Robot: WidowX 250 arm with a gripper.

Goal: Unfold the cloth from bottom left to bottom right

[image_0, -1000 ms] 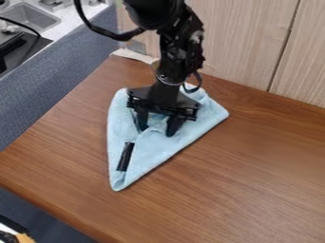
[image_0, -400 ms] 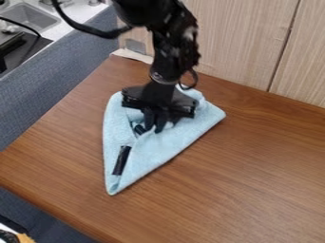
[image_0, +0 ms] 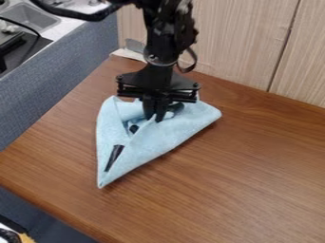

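Pinched together on a raised fold, the black fingers point(image_0: 148, 109) grip a light-blue cloth point(image_0: 168, 137) near the middle of our view, its corners pointing to 7 and 2 o'clock on the wooden worktop point(image_0: 247, 175). We judge that a grip on several layers could drag the whole cloth instead of opening it, while a shallow pinch could let it slip; a swing could also dislodge the dark strip point(image_0: 114, 158). The arm point(image_0: 158, 52) hangs nearly upright from 12 o'clock.
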